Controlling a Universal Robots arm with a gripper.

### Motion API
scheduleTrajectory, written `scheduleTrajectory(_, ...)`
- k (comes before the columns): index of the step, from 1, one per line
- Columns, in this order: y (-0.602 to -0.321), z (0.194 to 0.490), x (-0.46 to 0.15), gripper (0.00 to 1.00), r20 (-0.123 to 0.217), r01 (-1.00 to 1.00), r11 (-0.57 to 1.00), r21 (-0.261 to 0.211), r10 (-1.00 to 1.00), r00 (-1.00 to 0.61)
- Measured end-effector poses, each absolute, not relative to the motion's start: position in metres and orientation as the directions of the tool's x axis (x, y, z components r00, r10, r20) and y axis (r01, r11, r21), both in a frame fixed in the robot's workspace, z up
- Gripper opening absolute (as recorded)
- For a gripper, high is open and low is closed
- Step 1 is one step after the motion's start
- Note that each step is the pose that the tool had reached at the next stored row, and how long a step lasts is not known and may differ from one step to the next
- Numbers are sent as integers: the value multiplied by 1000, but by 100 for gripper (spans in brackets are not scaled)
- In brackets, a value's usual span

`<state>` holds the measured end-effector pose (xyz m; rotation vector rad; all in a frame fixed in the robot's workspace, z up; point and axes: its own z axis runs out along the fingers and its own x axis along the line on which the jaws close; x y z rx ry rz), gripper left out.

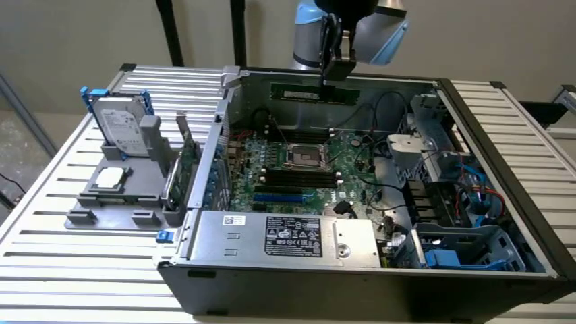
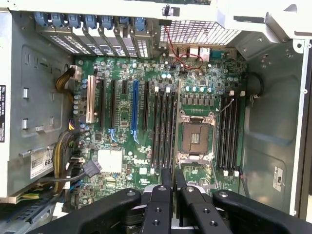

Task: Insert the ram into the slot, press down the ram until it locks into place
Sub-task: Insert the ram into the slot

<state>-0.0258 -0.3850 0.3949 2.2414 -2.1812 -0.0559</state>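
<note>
Exterior view: the gripper (image 1: 338,81) hung over the open case (image 1: 360,290), above and behind the processor socket (image 1: 301,156), with its fingers clamped on the ram (image 1: 306,93). The step in hand looked like carrying the ram to the slot (image 1: 290,177), one of the black bank just in front of the socket (which one of the bank, cannot tell). To do it well, I'd judge: keep the stick level, with its long edge parallel to the slot and both ends over the end clips, no tilt. The ram ran lengthwise under the fingertips. It was gripped off-centre toward the exterior view's right, so most of its length stuck out the other way. It was high over the board, well apart from the slot.

Wrist view: the fingers (image 2: 167,179) sat close together with only a thin gap, which fits a thin card pinched edge-on. The ram's own edge was hard to make out. The slot bank (image 2: 163,127) lay just beside the socket (image 2: 196,138), with a second bank (image 2: 229,131) on the socket's other side. The fingers lined up roughly between socket and first bank, so I'd judge a small sideways correction was needed.
</note>
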Motion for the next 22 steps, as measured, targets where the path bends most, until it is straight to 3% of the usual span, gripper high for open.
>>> scheduleTrajectory(22, -384, 355, -28, 13, -16, -999, -34, 35, -999, 34)
